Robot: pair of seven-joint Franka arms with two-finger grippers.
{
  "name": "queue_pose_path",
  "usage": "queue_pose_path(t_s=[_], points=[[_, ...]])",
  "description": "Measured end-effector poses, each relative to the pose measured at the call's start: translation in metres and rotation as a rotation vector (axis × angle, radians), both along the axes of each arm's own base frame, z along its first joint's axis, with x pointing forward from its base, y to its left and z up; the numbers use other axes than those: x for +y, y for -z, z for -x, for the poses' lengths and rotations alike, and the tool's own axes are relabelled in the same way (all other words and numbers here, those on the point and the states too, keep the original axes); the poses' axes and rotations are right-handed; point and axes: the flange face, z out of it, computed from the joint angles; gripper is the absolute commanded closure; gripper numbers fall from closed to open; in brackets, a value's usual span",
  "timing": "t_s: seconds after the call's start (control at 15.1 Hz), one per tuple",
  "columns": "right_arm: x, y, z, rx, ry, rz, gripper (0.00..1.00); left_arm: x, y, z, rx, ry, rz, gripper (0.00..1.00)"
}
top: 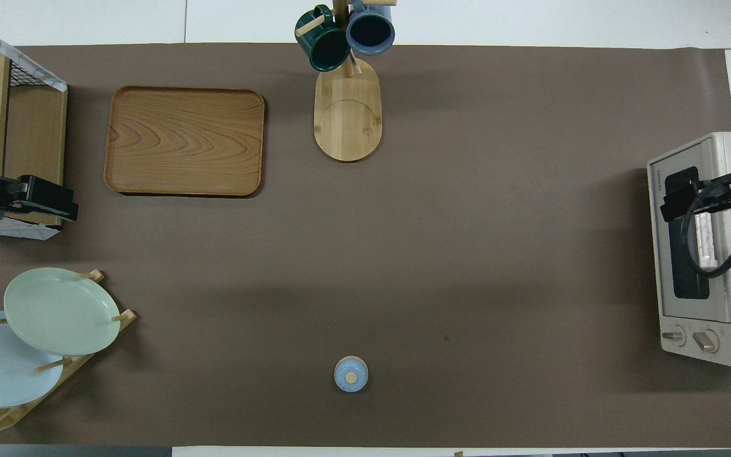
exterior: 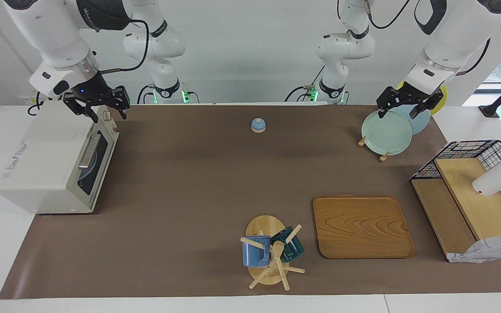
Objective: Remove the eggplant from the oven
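The cream-white oven (exterior: 46, 161) stands at the right arm's end of the table with its dark glass door shut and its silver handle (exterior: 87, 152) facing the table's middle. Through the glass I make out only a bluish plate; the eggplant is hidden. My right gripper (exterior: 107, 114) hangs open over the oven's top edge, with nothing between its fingers. In the overhead view it lies over the oven (top: 721, 254) door. My left gripper (exterior: 397, 114) waits open over the plate rack, holding nothing.
A pale green plate (exterior: 386, 132) leans in a rack with blue and yellow plates. A wooden tray (exterior: 361, 226), a mug tree (exterior: 272, 252) and a wire shelf (exterior: 472, 195) stand farther out. A small blue lid (exterior: 258, 125) lies near the robots.
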Motion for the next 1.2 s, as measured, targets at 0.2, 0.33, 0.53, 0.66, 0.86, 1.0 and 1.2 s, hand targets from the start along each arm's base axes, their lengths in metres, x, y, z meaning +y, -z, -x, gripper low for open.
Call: queue_pose_path(t_s=[0.2, 0.33, 0.53, 0.66, 0.86, 1.0, 1.2], points=[[-0.008, 0.015, 0.002, -0.013, 0.014, 0.0, 1.0, 0.0, 0.0, 0.0, 0.0, 0.0, 0.0, 0.0], [-0.018, 0.026, 0.004, -0.038, 0.047, 0.015, 1.0, 0.0, 0.0, 0.0, 0.0, 0.0, 0.0, 0.0], [-0.027, 0.064, 0.013, -0.084, 0.115, 0.097, 1.0, 0.0, 0.0, 0.0, 0.0, 0.0, 0.0, 0.0], [-0.033, 0.091, 0.02, -0.075, 0.152, 0.163, 1.0, 0.0, 0.0, 0.0, 0.0, 0.0, 0.0, 0.0], [-0.047, 0.111, 0.02, -0.073, 0.168, 0.241, 1.0, 0.0, 0.0, 0.0, 0.0, 0.0, 0.0, 0.0], [-0.058, 0.12, 0.02, -0.078, 0.168, 0.263, 1.0, 0.0, 0.0, 0.0, 0.0, 0.0, 0.0, 0.0], [-0.073, 0.137, 0.022, -0.084, 0.178, 0.266, 1.0, 0.0, 0.0, 0.0, 0.0, 0.0, 0.0, 0.0]])
